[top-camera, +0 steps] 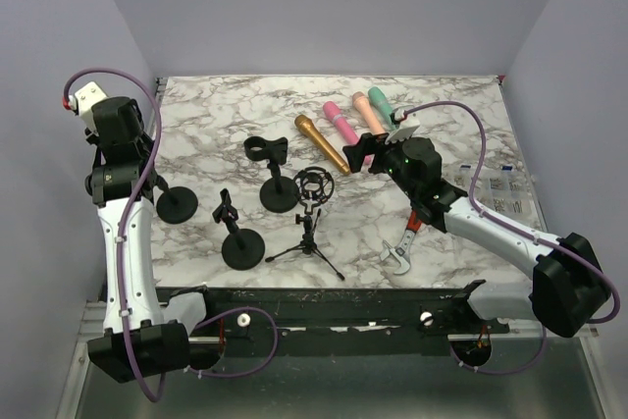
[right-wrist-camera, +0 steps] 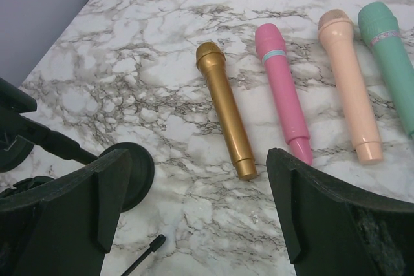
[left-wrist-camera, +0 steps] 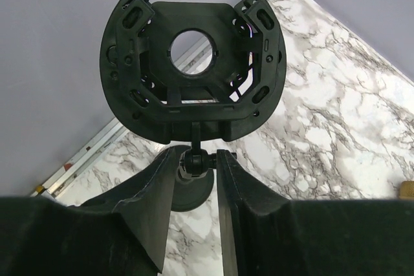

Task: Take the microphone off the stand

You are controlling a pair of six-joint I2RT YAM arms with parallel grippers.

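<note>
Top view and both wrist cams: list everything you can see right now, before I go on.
gold mic: 1, gold, lying far centre
pink mic: 1, pink, right of gold
peach mic: 1, peach, right of pink
teal mic: 1, teal, rightmost
round-base stands: 3, black, left of centre, holders empty
tripod stand: 1, black, centre, mount empty
wrench: 1, silver, near right
papers: a few, white, right edge
table: 1, white marble
left gripper: 1, black, closing on leftmost stand at its joint
right gripper: 1, black, open over gold mic's base end
</note>
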